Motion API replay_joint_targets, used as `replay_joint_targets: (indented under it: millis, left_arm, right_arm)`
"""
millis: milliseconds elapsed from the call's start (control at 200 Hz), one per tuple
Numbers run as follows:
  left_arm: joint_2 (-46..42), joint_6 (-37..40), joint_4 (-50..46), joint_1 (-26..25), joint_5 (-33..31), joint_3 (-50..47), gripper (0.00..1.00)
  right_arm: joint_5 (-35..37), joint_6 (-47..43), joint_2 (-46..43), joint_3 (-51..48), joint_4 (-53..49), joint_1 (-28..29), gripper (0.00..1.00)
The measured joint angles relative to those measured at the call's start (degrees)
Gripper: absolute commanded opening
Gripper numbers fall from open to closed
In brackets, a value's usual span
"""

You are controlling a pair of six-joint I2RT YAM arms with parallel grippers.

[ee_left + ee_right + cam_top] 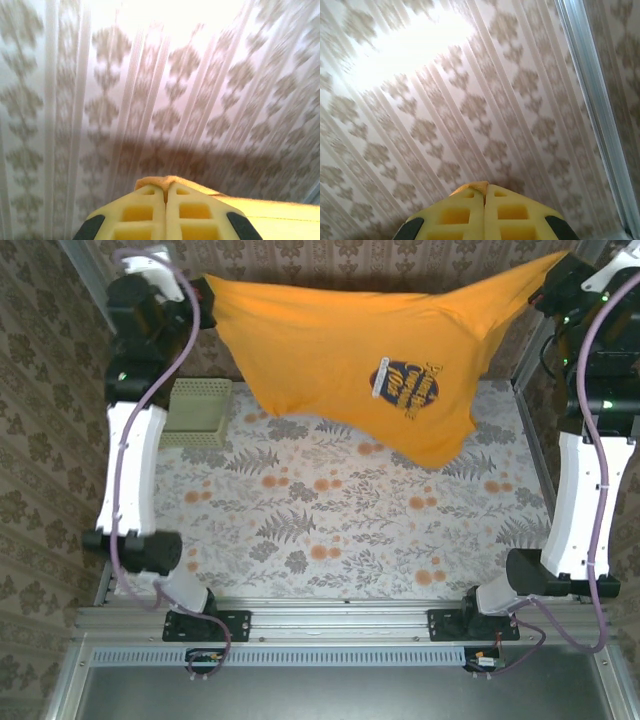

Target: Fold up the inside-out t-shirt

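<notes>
A table [330, 530] under a fern-and-flower patterned cloth stood between walls of striped damask wallpaper [75, 100]. The inside-out t-shirt [330, 340] hung in the air over the far half of the table, stretched like a hammock between the two raised arms. Its lowest fold sagged toward the right, and whether that fold touched the cloth could not be told. A dark blue and white printed emblem [405, 385] faced upward on the shirt's right half.

The left gripper [166, 189] was pressed together on the shirt's left corner, with a sliver of orange fabric peeping out between its yellow pads. The right gripper [484, 190] was clamped the same way on the right corner, high at the far right.

A pale green mesh basket [195, 415] sat at the table's far left, just beside the left arm and near the shirt's drooping left fold. An aluminium frame post [590, 100] rose near the right gripper, against the wallpaper.
</notes>
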Motion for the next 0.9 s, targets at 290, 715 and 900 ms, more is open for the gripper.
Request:
replay_joint_targets:
  millis: [290,715,900]
  left_arm:
    - [-15.10,3.15,14.62,0.46,1.01,-28.33,0.00]
    - [-27.10,-4.24,4.37,-9.44,0.11,-77.48,0.00]
    - [-41.16,-10.80,-2.08,-9.29,-4.59,-84.37,0.00]
  right_arm:
    - [-10.14,-0.20,-8.70,-20.83,5.44,-0.20,0.00]
    - [-21.44,6.32,-27.58,-80.76,-0.17,-2.19,0.00]
    - [-21.40,11.54,-43.67,-90.05,-4.46,-3.80,0.00]
